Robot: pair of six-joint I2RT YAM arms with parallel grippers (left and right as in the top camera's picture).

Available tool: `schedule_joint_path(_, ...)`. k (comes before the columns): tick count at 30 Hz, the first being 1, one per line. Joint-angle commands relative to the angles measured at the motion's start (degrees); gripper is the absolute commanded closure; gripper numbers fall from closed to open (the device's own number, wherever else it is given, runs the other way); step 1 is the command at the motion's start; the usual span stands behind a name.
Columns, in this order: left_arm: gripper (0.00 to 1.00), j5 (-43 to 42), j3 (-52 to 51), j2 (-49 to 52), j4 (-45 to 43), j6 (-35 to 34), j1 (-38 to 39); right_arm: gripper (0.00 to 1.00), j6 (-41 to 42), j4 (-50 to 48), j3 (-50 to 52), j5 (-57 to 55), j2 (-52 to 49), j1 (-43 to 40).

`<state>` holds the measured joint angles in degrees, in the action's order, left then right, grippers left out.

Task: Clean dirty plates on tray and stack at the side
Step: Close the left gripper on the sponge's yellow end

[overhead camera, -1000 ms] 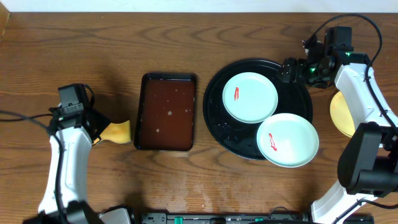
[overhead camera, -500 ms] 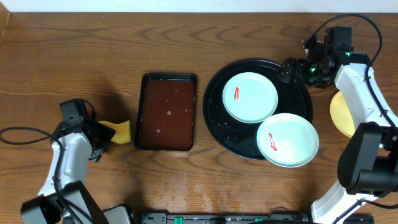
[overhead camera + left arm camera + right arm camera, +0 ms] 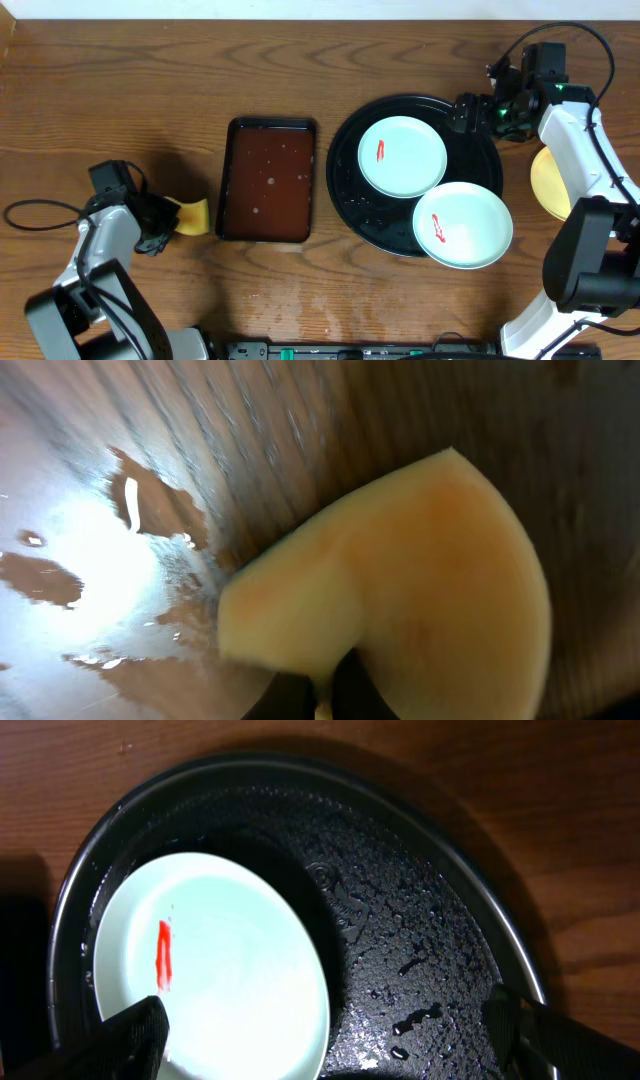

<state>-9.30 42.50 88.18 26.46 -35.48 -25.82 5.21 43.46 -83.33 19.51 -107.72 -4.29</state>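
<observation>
Two mint plates sit on your tray [image 3: 347, 210], and each carries a red smear. The upper plate [image 3: 405, 160] lies flat inside the tray, toward the back, with its smear [image 3: 380, 150] near the plate's left edge. The lower plate [image 3: 468, 230] sits at the tray's front right and overhangs the rim there; its smear [image 3: 436, 224] is also left of centre. The yellow plate [image 3: 545, 185] lies on the desk [image 3: 150, 80] to the right of the tray, apart from it and partly hidden under your right arm, so you cannot tell whether it is marked.

Your right gripper [image 3: 468, 112] hovers over the tray's back right rim, jaws spread wide with nothing between them. In the right wrist view its fingers [image 3: 135, 1038] stand either side of the tray's floor, which is beaded with droplets [image 3: 415, 965].

Your left gripper [image 3: 168, 222] is low at the desk's left side, clamped tight on a yellow sponge [image 3: 192, 214]. The sponge is just left of the brown tray [image 3: 267, 180], which stands between it and the black tray. The left wrist view is blurred, but the sponge fills about a third of it, with a wet, shiny patch [image 3: 80, 560] on the desk beside it.
</observation>
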Motion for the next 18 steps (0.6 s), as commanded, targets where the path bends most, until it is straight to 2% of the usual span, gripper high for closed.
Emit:
schedule_joint_path(1, 0.92, 0.61, 4.39, -6.99, 2.73, 2.25, -2.21, 0.01, -0.11, 0.02, -1.03, 0.24, 1.22, 0.22)
schedule_joint_path(5, 0.92, 0.94, 6.19, -15.37, 4.37, 2.93, -1.95, 0.01, -0.11, 0.02, -1.03, 0.24, 1.22, 0.22)
schedule_joint_path(10, 0.93, 2.75, 6.38, -23.04, 7.30, 6.78, 2.34, 0.01, -0.11, 0.02, -1.03, 0.24, 1.22, 0.22)
schedule_joint_path(18, 0.93, 22.95, 14.51, -17.55, 19.23, 9.60, 14.19, 0.01, -0.11, 0.02, -1.03, 0.24, 1.22, 0.22)
